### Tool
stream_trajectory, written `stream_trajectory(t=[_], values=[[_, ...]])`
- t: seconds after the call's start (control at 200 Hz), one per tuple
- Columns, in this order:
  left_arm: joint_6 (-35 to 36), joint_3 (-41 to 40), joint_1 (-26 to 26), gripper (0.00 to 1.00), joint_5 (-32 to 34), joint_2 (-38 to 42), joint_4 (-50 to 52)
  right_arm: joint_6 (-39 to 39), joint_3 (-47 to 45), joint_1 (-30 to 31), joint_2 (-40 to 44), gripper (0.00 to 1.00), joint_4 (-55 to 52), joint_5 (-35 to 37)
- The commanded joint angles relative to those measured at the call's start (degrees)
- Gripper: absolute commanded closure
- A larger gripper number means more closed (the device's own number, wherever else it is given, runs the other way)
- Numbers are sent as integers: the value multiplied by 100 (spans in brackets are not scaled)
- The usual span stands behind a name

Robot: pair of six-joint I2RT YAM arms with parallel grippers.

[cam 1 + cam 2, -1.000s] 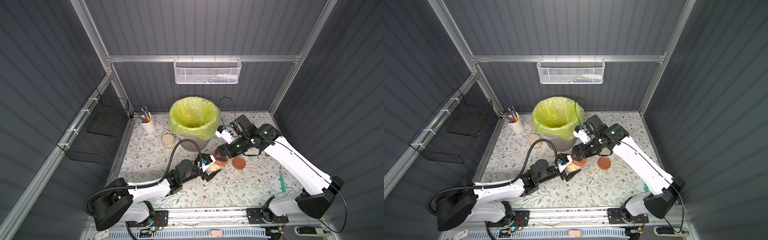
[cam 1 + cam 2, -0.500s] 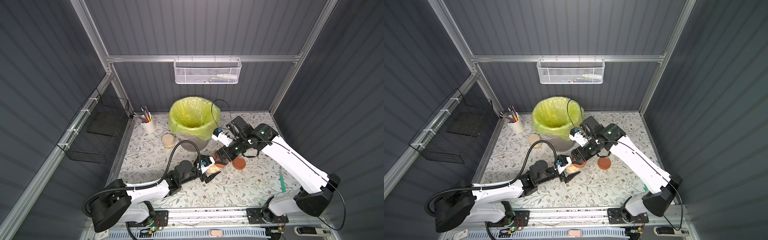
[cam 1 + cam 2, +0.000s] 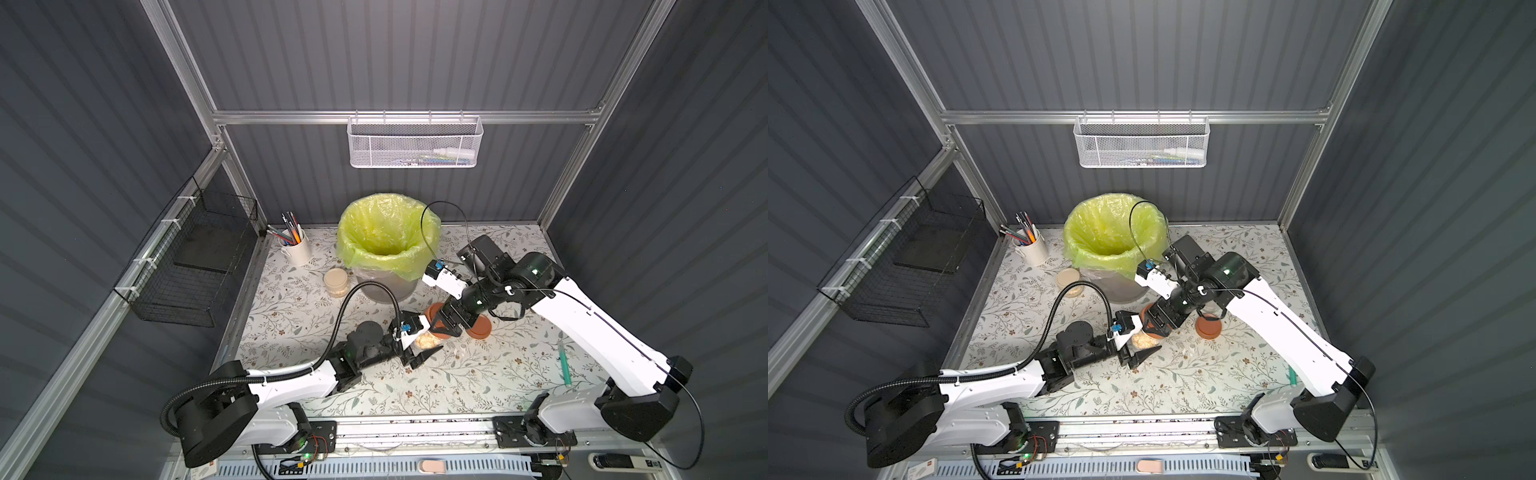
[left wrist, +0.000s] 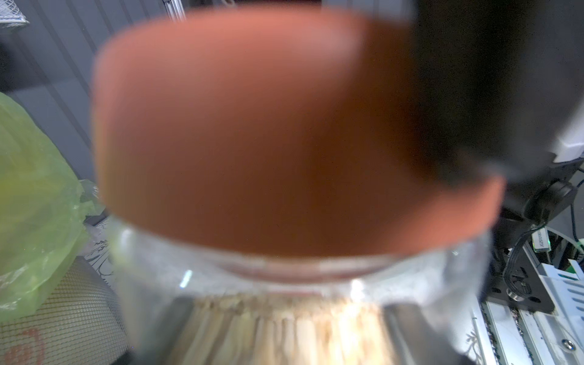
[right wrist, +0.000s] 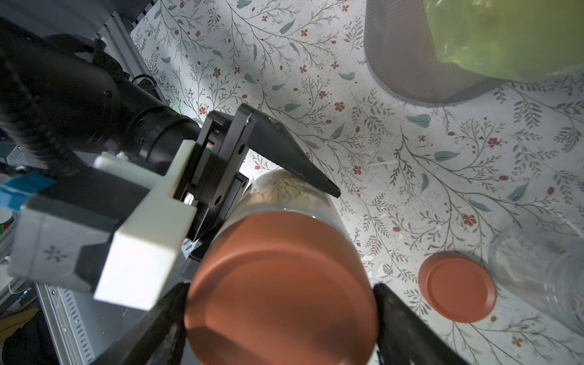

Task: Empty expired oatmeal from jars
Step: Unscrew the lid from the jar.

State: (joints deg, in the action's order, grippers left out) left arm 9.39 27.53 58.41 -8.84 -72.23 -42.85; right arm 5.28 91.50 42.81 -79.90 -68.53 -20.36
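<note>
Floral tabletop [image 3: 498, 374] in a top view: my left pincer [image 3: 430, 344] clamps the jar [image 3: 428, 340] just in front of the bin [image 3: 384, 286]. My right pincer [image 3: 442, 326] pinches its terracotta lid [image 3: 433, 312], and that wrist has swung slightly toward the bin in the last second while the jar has stayed put, which I judge to be a twist. The left wrist view shows the lid [image 4: 252, 142] still seated above the oatmeal [image 4: 284, 328], and in the right wrist view my fingers [image 5: 401, 319] flank the lid [image 5: 281, 290], so I judge the unscrewing unfinished and nothing poured yet.
</note>
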Motion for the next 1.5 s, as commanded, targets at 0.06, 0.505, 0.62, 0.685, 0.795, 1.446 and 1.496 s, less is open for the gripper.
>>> stream_trajectory(t=[0.06,0.505,0.62,0.685,0.795,1.446,1.496], values=[[-279,340,12,84,-61,218,-1314,289,-177,175,-118,17,-168,-416],[-262,340,13,86,23,169,-1273,333,-374,167,61,7,-83,-192],[-262,340,12,86,23,156,-1278,324,-397,167,110,5,-57,-106],[-262,336,12,86,40,156,-1273,303,-397,158,153,3,-48,-100],[-253,332,12,86,66,148,-1270,241,-448,149,308,1,7,9],[-54,372,14,87,329,77,-1100,-572,-1162,12,1543,1,473,648],[-21,385,12,88,361,71,-1077,-769,-1268,-79,1814,1,595,711]])
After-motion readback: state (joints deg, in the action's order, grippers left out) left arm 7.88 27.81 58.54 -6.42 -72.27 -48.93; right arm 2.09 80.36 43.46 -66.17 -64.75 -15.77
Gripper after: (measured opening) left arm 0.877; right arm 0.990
